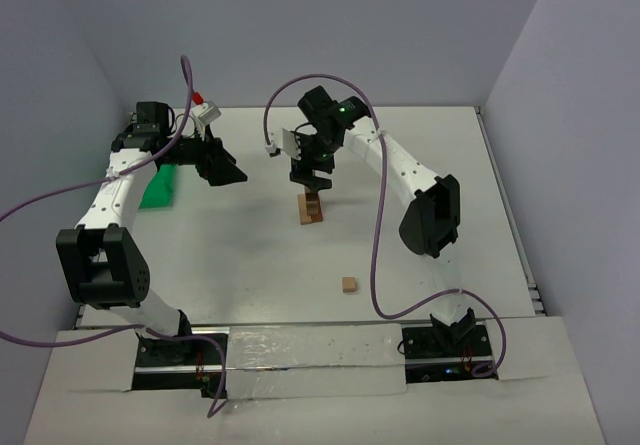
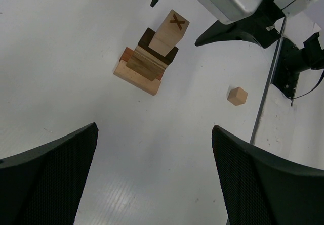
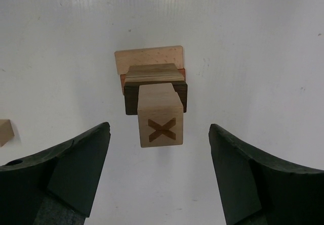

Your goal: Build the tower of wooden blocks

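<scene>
The tower [image 1: 310, 208] stands mid-table, a narrow stack of tan wood blocks with a dark brown one in it. Its top block, marked with an X [image 3: 161, 126], stands free. My right gripper [image 1: 312, 180] hangs just above it, open, its fingers [image 3: 81, 159] well apart on either side and touching nothing. From the left wrist view the tower [image 2: 149, 63] and its X block [image 2: 170, 33] show ahead, and a loose tan cube [image 2: 237, 95] lies to the right. My left gripper [image 1: 225, 170] hovers left of the tower, open and empty.
The loose cube [image 1: 348, 285] lies on the table in front of the tower, toward the right arm's base. The same tan block [image 3: 4, 132] peeks in at the right wrist view's left edge. A green tray [image 1: 158, 187] sits at the left wall under the left arm.
</scene>
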Available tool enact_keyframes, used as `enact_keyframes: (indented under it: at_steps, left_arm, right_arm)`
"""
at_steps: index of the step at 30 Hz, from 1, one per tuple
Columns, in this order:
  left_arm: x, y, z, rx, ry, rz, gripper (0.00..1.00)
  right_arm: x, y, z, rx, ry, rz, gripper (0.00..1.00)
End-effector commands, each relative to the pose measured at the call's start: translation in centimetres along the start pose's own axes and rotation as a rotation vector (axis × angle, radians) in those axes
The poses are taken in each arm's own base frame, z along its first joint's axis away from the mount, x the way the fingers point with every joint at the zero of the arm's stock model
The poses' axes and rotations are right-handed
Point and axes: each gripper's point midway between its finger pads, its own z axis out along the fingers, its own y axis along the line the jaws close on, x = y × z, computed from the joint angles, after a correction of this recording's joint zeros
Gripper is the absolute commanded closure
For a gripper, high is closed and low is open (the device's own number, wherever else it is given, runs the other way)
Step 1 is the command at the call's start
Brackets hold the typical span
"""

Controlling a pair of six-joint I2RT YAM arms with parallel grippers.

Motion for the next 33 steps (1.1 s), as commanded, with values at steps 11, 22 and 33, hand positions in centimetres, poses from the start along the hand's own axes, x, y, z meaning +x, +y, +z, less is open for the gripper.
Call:
enact_keyframes:
  at_steps: [11, 22, 33]
  left_arm:
    - [-3.5, -2.6, -2.6, -0.027, -0.125, 0.157, 0.01]
    - [0.3, -10.8, 5.0, -0.005, 0.087, 0.399, 0.02]
    - [13.6, -19.6, 17.7, 0.163, 0.396, 0.469, 0.17]
  right_arm:
    - [-6.0, 0.3, -12.4, 0.223, -0.297, 0.022, 0.00]
    - [1.1, 2.2, -19.3, 0.356, -0.485, 0.330, 0.00]
    - [17.6, 5.9, -17.3, 0.569, -0.341, 0.736, 0.00]
